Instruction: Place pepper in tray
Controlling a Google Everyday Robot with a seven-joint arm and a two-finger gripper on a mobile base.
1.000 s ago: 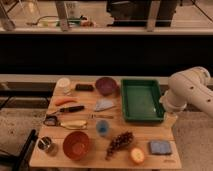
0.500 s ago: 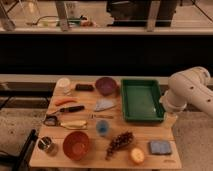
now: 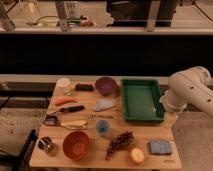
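**Nothing moved yet: arm parked at the table's right, pepper untouched**

Nothing has shifted across the last second. The white arm [image 3: 187,92] keeps the same bent pose off the right edge of the table [image 3: 150,134], and every item lies where it did.

The gripper cannot be made out clearly in this view. It sits at the end of the bulky arm links on the right, and whether it is wide or narrow cannot be told. Nothing suggests that it carries anything.

The pepper [image 3: 65,101], a slim orange-red piece, lies on the left part of the table. It is below the white cup [image 3: 63,83] and just above the black-handled knife [image 3: 73,109]. The green tray [image 3: 142,82] stands on the right side, beside the arm, with nothing in it.

The task appears to be at its very start, with the reach not yet begun. The pepper lies well apart from the arm, with the tray and the purple bowl [image 3: 106,85] between them. The next move likely calls for a long reach over the tray to the far left. The descent should come onto the pepper alone, clear of the knife close beside it.
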